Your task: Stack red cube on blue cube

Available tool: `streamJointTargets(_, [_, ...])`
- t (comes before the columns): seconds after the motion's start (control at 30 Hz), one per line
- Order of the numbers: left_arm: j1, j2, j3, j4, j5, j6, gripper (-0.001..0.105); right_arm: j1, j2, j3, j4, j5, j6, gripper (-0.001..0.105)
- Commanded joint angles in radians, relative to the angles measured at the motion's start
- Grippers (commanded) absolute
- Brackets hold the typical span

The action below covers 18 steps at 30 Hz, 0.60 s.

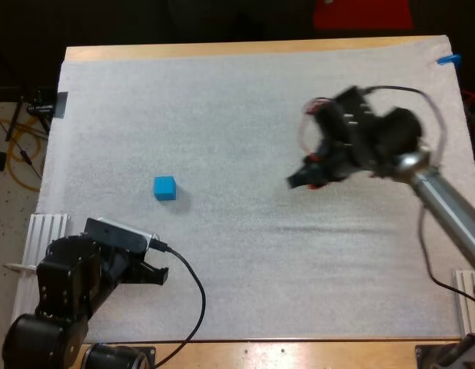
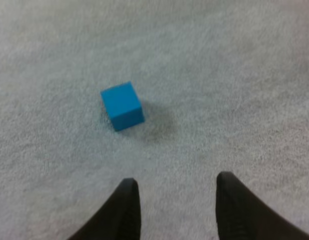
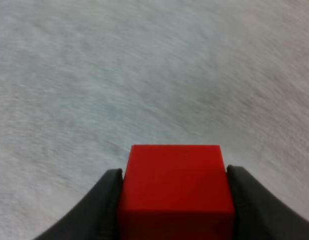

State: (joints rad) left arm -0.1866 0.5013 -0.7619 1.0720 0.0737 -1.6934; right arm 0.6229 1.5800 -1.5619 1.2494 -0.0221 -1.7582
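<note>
The blue cube point(image 1: 164, 187) rests on the white mat at centre left; in the left wrist view the blue cube point(image 2: 122, 106) lies a little ahead of my left gripper point(image 2: 177, 200), whose fingers stand apart with nothing between them. My left gripper point(image 1: 157, 273) sits high near the mat's front left. Above the mat right of centre, my right gripper point(image 1: 308, 177) is shut on the red cube point(image 1: 320, 175). In the right wrist view the red cube point(image 3: 175, 187) is pressed between both fingers point(image 3: 102, 210) and held clear of the mat.
White mat point(image 1: 245, 100) covers most of the wooden table point(image 1: 245, 50). White ribbed blocks stand at the front left point(image 1: 45, 231) and front right point(image 1: 468, 296) edges of the mat.
</note>
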Motion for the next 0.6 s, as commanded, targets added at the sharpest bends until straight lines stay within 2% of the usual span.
streamJointTargets(0.0, [0.001, -0.023, -0.007, 0.019, -0.034, -0.001, 0.035, 0.033, 0.044, -0.061, 0.013, 0.004, 0.003, 0.038])
streamJointTargets(0.27, [0.001, -0.113, -0.007, 0.093, -0.049, -0.029, 0.035, 0.153, 0.288, -0.377, 0.058, 0.002, -0.038, 0.038])
streamJointTargets(0.57, [0.001, -0.129, -0.007, 0.142, -0.049, -0.034, 0.035, 0.229, 0.551, -0.725, 0.129, -0.005, -0.079, 0.038])
